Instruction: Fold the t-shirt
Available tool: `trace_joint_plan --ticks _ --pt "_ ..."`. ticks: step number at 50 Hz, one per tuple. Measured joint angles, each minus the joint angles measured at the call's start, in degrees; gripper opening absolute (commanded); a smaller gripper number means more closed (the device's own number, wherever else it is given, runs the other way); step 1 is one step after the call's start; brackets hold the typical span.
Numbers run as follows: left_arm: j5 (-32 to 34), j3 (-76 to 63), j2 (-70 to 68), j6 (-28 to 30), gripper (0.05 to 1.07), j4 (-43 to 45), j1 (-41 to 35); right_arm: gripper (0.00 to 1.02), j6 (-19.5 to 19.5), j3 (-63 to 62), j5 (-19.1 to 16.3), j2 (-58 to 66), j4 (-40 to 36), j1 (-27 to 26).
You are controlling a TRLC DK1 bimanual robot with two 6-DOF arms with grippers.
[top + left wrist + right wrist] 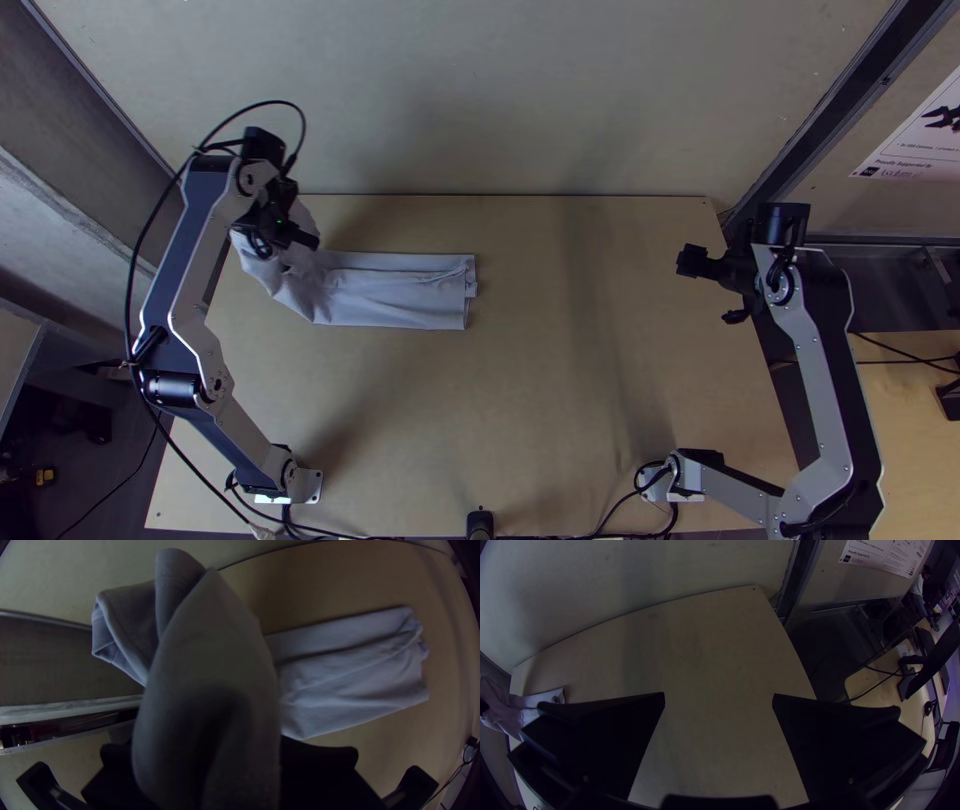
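The t-shirt (390,290) lay left of centre in the top view, its right part a flat, folded strip with layered edges at the right end, its left part bunched and lifted. The left gripper (292,236), at the upper left of the frame, was clamped on that bunched part; in the left wrist view a thick fold of cloth rose in front of its black fingers. Under it spread the light wooden table (540,420). Towards the right of the frame, well apart from the cloth, the right gripper (708,290) held its fingers wide apart. A white poster (920,140) hung at the upper right.
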Motion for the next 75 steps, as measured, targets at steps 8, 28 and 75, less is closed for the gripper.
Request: trace_joint_plan --ticks 8,28,75 --pt "-0.87 0.0 0.87 -3.78 0.08 -0.63 -6.67 0.99 -0.2 -0.7 -0.24 -0.98 0.22 -0.68" --pt "-1.44 0.66 8.87 -12.59 0.08 -1.05 -19.54 0.99 -1.03 -3.08 -0.68 -3.04 0.2 -1.7" --pt "26.01 15.52 24.2 -33.0 1.03 9.14 -34.82 0.99 -0.98 -14.19 -0.68 -7.87 1.49 -0.85"
